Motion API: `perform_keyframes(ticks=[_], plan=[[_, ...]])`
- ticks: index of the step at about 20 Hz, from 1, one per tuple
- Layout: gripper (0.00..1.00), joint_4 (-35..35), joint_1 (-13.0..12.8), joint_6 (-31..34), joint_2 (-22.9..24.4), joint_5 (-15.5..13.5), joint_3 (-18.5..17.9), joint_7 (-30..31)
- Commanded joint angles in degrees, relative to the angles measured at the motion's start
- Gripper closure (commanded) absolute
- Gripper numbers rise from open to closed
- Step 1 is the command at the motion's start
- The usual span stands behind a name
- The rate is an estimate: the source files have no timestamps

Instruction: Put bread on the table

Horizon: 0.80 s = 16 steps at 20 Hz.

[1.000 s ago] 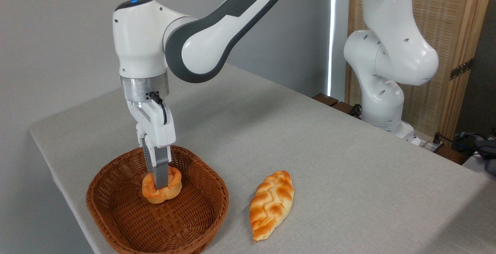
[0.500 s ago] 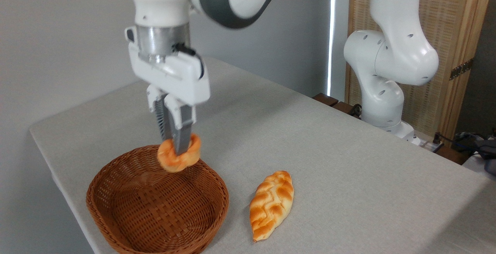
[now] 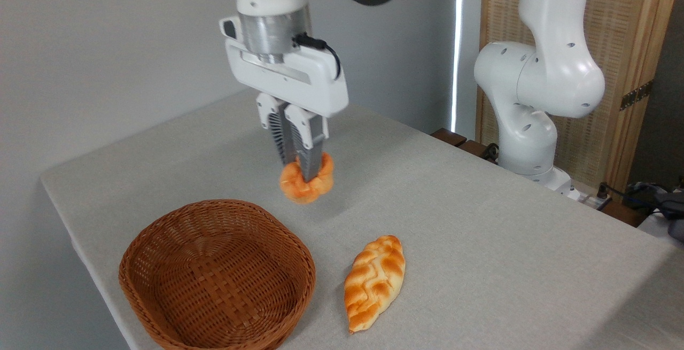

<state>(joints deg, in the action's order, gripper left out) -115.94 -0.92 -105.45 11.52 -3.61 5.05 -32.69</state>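
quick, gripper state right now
Gripper: closed on the round bread, holding it in the air above the table.

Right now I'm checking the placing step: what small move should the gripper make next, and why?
Probably lower straight down. The gripper is shut on the bun, which hangs above bare table, clear of the basket and the loaf. Opening here would drop it.
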Motion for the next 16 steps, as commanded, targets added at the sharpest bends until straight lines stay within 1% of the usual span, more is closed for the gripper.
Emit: perform_keyframes(ticks=[1, 2, 3, 5, 7, 8, 9, 11, 16], plan=[[0.7, -7.9, -2.1, -1.2, 4.4, -1.8, -0.7, -3.2], [0.7, -9.3, -2.8, -2.7, 4.4, -1.8, -0.7, -3.2], [0.67, -10.8, -3.7, -4.4, 4.4, -1.8, -0.7, -3.1], [0.63, -12.6, -4.4, -7.4, 4.2, -1.8, -0.7, -3.1], [0.14, -13.5, -4.6, -10.1, 3.7, -1.8, -0.7, -3.1], [0.04, -13.9, -4.6, -11.6, 3.3, -1.8, -0.7, -3.1], [0.0, -14.1, -4.6, -13.3, 2.5, -1.8, -0.7, -3.1], [0.0, -14.1, -4.6, -14.9, 1.3, -1.7, -0.6, -3.2], [0.0, -14.1, -4.7, -15.0, 1.0, -1.0, -0.1, -3.2]])
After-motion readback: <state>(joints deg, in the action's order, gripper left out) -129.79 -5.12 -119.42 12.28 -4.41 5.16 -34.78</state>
